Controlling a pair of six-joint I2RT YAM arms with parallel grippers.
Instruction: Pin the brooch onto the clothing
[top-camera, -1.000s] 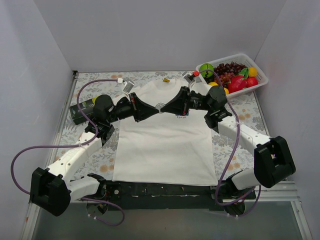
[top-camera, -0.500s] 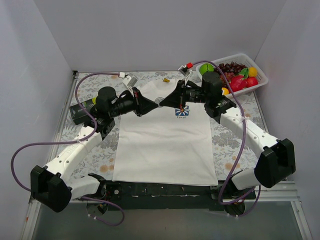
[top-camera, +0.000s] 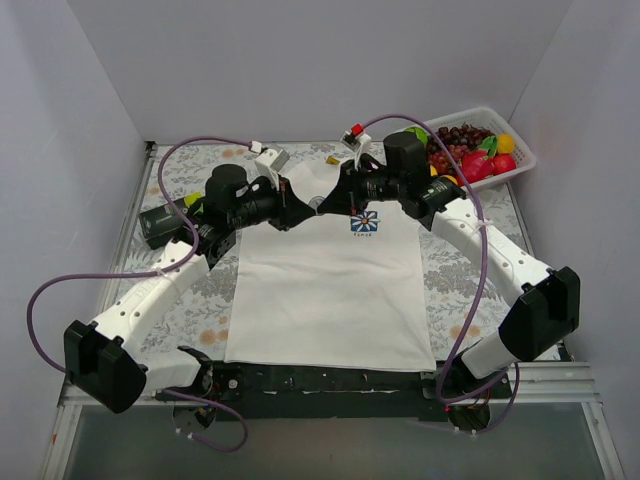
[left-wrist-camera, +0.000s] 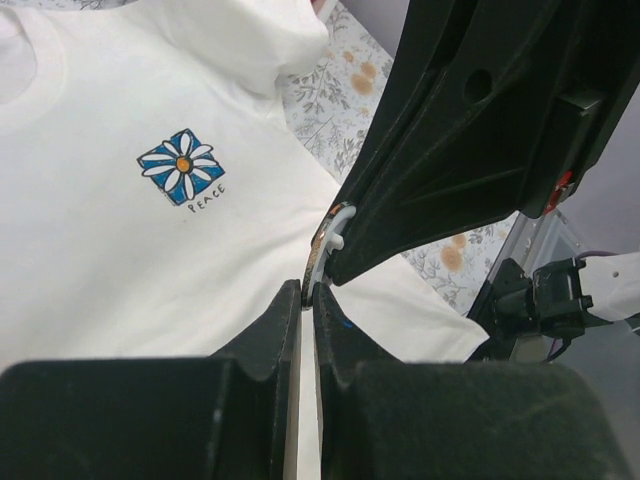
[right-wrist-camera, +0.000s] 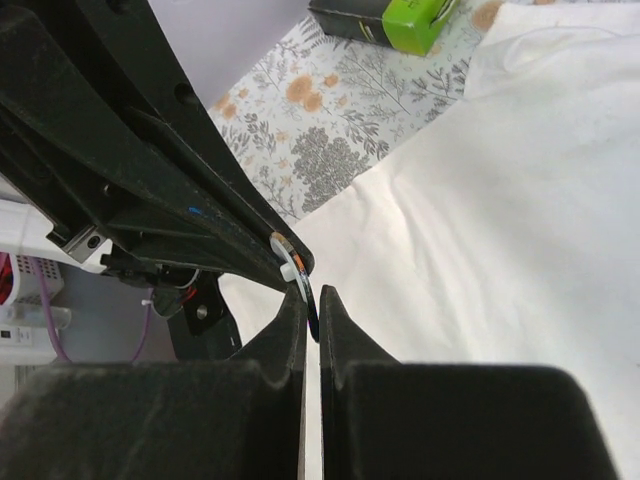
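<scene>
The white T-shirt (top-camera: 330, 290) lies flat on the table, with its blue flower print (top-camera: 365, 222) and yellow neck tag (top-camera: 332, 159) showing. My left gripper (top-camera: 306, 208) and right gripper (top-camera: 324, 202) meet tip to tip above the shirt's chest, left of the print. The small round brooch (top-camera: 315, 204) is pinched between them. In the left wrist view the left gripper (left-wrist-camera: 310, 292) is shut on the brooch's lower edge (left-wrist-camera: 322, 248), above the shirt (left-wrist-camera: 100, 260). In the right wrist view the right gripper (right-wrist-camera: 312, 300) is shut on the opposite edge of the brooch (right-wrist-camera: 300, 272).
A white basket (top-camera: 520, 160) of toy fruit stands at the back right. A dark box with a green end (top-camera: 165, 215) lies left of the shirt and also shows in the right wrist view (right-wrist-camera: 400, 20). The floral tablecloth (top-camera: 460, 290) surrounds the shirt.
Both grippers have moved together toward the back of the table, still tip to tip on the brooch. The blue print, mostly covered a second ago, now shows.
</scene>
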